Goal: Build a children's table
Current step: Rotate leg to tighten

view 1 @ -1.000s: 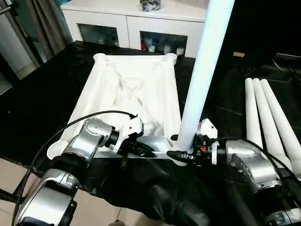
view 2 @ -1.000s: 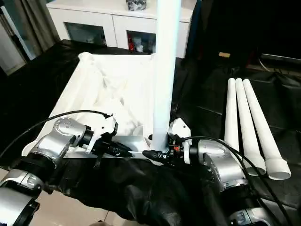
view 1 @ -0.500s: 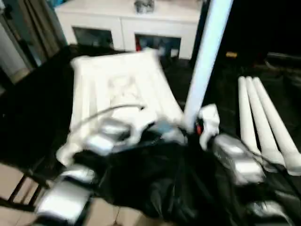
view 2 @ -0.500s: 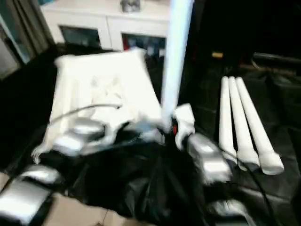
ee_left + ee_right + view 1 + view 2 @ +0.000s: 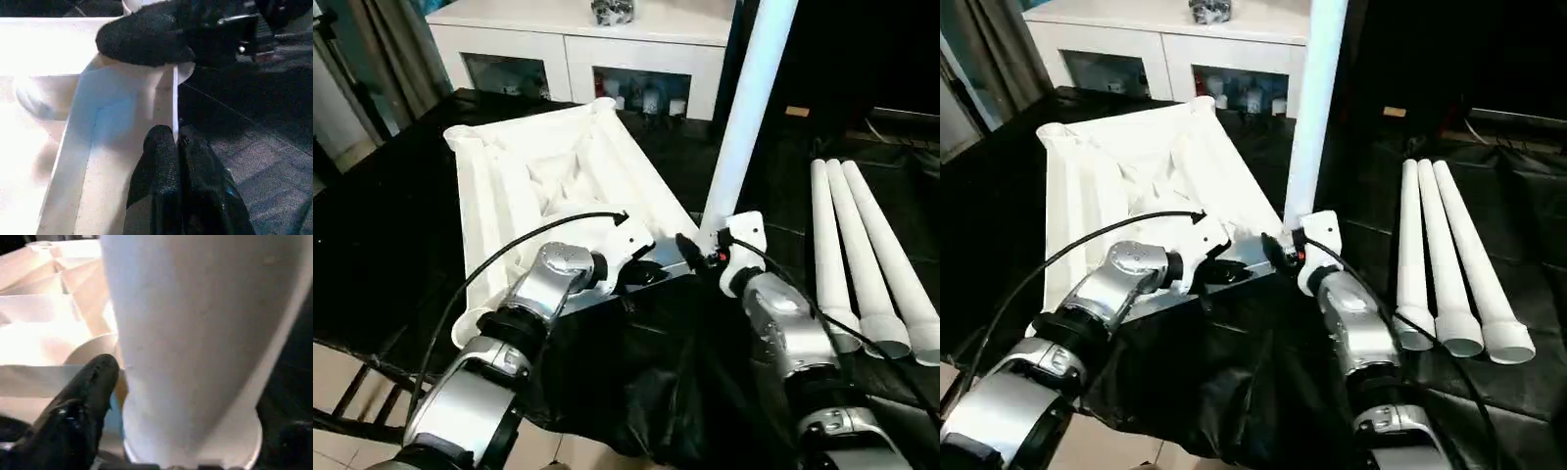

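The children's table's white tabletop (image 5: 533,176) lies underside up on black cloth, turned at an angle. One white leg (image 5: 744,117) stands upright in its near right corner socket. My left gripper (image 5: 651,274) is shut on the tabletop's thin near rim (image 5: 174,98), beside that corner. My right gripper (image 5: 705,245) is open at the leg's base, with one black finger (image 5: 85,396) beside the leg (image 5: 195,333) and the other on its far side. Three more legs (image 5: 862,255) lie side by side on the right.
A white glass-doored cabinet (image 5: 578,49) stands behind the tabletop. Black cloth (image 5: 636,392) bunches up at the near edge between my arms. A black cable (image 5: 509,245) loops over my left forearm. Bare floor shows at the lower left.
The tabletop has swung so its far end points left, and the corner with the upright leg has moved away from me. Both arms reach further forward. My right gripper's fingers have spread off the leg.
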`<state>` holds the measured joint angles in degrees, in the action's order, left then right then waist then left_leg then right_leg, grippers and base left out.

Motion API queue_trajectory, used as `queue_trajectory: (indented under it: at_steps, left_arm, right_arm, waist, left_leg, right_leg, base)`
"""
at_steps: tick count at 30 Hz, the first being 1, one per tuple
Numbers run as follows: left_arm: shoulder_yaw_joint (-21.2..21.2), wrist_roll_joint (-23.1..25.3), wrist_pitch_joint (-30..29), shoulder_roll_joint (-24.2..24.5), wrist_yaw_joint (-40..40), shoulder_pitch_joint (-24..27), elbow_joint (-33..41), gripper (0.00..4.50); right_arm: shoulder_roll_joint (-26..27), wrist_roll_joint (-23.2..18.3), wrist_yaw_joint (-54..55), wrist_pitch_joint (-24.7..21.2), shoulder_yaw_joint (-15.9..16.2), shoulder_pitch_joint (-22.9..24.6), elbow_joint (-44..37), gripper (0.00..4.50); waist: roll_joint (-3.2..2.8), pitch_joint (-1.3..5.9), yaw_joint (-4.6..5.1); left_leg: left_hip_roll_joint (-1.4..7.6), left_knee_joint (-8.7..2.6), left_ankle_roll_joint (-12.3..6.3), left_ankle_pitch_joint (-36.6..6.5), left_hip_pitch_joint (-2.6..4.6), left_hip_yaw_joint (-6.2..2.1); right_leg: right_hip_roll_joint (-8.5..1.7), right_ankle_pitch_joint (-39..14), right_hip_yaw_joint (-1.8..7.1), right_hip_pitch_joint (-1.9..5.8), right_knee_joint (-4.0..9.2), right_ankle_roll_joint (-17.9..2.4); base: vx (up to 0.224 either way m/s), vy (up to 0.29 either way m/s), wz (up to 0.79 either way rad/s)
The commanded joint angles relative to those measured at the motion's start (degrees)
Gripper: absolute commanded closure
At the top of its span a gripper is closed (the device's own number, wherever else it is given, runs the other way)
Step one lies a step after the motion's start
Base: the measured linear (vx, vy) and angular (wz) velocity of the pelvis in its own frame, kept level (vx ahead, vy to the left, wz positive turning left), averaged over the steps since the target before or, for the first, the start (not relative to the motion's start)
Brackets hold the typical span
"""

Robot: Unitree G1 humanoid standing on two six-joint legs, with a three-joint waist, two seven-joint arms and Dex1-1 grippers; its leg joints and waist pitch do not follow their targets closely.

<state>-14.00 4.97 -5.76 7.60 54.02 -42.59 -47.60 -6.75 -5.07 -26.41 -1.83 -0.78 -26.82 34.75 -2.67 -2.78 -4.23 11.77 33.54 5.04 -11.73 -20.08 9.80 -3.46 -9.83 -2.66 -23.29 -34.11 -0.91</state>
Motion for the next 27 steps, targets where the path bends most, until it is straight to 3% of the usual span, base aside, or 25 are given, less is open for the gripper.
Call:
queue_trajectory:
  at_steps: [1, 4, 10, 13, 23, 27]
  left_arm:
    - [-0.6, -2.6, 3.6, 0.8, 5.2, 1.0, 2.4, 4.5]
    - [-1.0, -2.9, 4.9, 3.0, 9.6, 1.9, 2.9, 4.5]
    - [-1.0, -4.7, 5.8, 6.4, 17.8, 3.3, 4.2, 4.5]
    - [-1.4, -5.8, 5.3, 7.9, 22.0, 4.2, 5.9, 4.5]
    - [-2.0, -6.3, 5.2, 10.0, 27.5, 4.9, 7.1, 4.5]
    - [-0.9, -6.6, 2.8, 8.9, 24.6, 4.6, 7.4, 4.5]
  right_arm:
    - [-0.9, -1.8, -10.2, 0.4, 5.3, 1.1, -1.6, 0.54]
    - [-4.6, -2.6, -19.3, 0.8, 7.9, 3.0, -5.0, 0.54]
    - [-10.4, -4.3, -33.0, -1.7, 11.2, 5.7, -10.4, 0.54]
    - [-12.1, -4.9, -36.8, -2.9, 12.5, 6.3, -11.8, 0.87]
    - [-12.9, -6.1, -40.6, -5.6, 14.0, 7.5, -14.7, 1.66]
    - [-10.3, -6.9, -35.2, -7.4, 11.7, 8.1, -14.7, 1.73]
  waist:
    - [0.91, 3.75, -0.22]
    - [0.82, 3.73, -0.17]
    - [0.86, 3.58, -1.1]
    - [0.86, 3.56, -1.14]
    - [0.78, 3.55, -1.31]
    - [0.75, 3.58, -1.35]
  left_leg:
    - [0.69, -3.45, -4.64, -5.9, -0.61, 0.0]
    - [0.94, -3.41, -5.41, -6.1, -0.42, 0.06]
    - [1.28, -3.48, -5.48, -7.2, -0.28, 0.18]
    - [1.36, -3.53, -5.02, -7.7, -0.29, 0.17]
    - [1.32, -3.57, -4.34, -7.1, -0.24, 0.15]
    - [1.29, -3.6, -3.96, -7.3, -0.27, 0.1]
  right_leg:
    - [-4.1, -7.1, 2.09, 3.91, 3.47, -13.4]
    - [-4.02, -6.8, 2.02, 3.75, 3.46, -14.1]
    - [-4.05, -8.7, 1.99, 3.51, 3.43, -14.2]
    - [-4.16, -10.6, 2.03, 3.38, 3.57, -13.8]
    - [-4.04, -9.8, 2.04, 3.34, 3.51, -13.7]
    - [-4.13, -10.6, 2.02, 3.3, 3.52, -13.5]
  base:
    - [0.0, 0.0, 0.0]
    - [0.0, 0.0, 0.0]
    - [0.0, 0.0, 0.0]
    - [0.0, 0.0, 0.0]
    - [0.0, 0.0, 0.0]
    - [0.0, 0.0, 0.0]
